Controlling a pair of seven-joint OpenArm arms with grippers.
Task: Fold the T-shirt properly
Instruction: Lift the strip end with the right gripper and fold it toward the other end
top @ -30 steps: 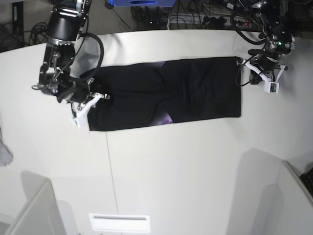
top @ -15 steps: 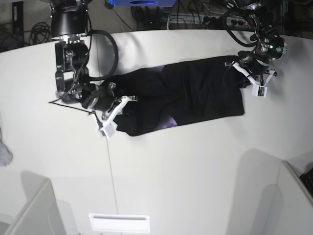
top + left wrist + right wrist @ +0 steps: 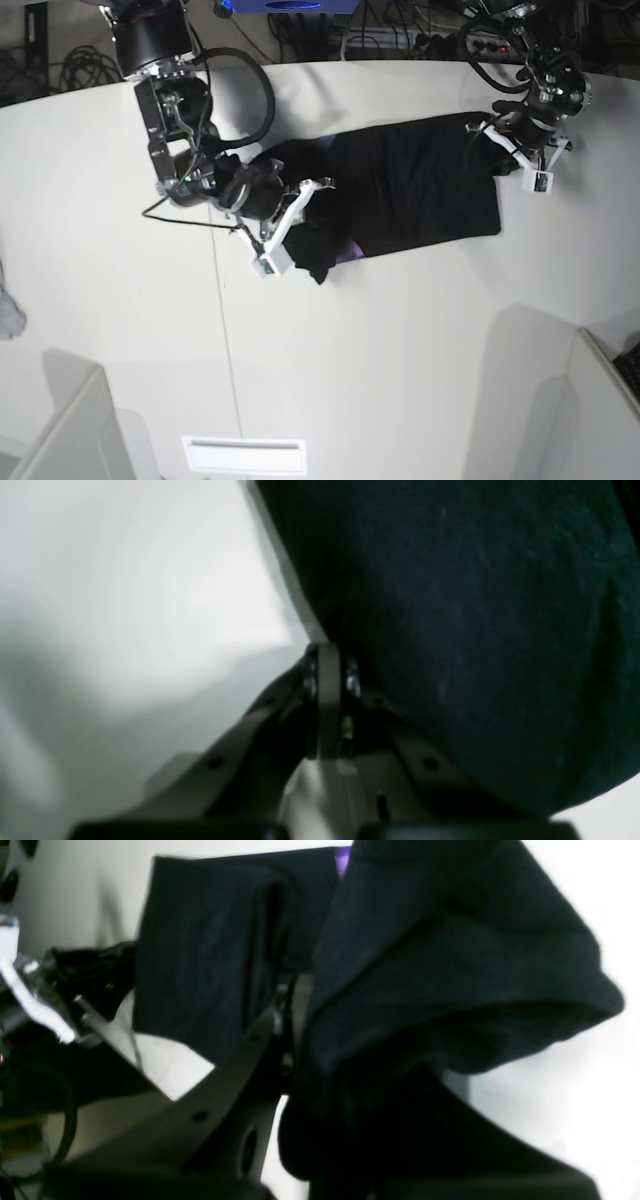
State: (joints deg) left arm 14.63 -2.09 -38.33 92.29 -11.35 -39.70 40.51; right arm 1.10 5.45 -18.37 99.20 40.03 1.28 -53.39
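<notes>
The black T-shirt (image 3: 420, 180) lies across the far part of the white table (image 3: 380, 340), its left end raised and bunched. My right gripper (image 3: 305, 200) is shut on that bunched end and holds it above the shirt's middle. In the right wrist view the cloth (image 3: 425, 965) drapes over the gripper (image 3: 292, 1005), and a strip of purple print (image 3: 342, 860) shows. A little purple also peeks out under the fold (image 3: 350, 250). My left gripper (image 3: 497, 135) is shut on the shirt's right edge, near its middle; the closed fingers (image 3: 327, 680) pinch the cloth edge (image 3: 475, 630).
A small grey-white cloth scrap (image 3: 8, 315) lies at the table's left edge. Grey box shapes stand at the near left (image 3: 70, 430) and near right (image 3: 560, 400). A white label (image 3: 245, 455) sits at the front. Cables (image 3: 400, 30) run behind the table.
My right gripper has carried the shirt's left end up and to the right, over the shirt's middle, so the cloth has shortened and bunched. The left gripper has stayed at the right edge.
</notes>
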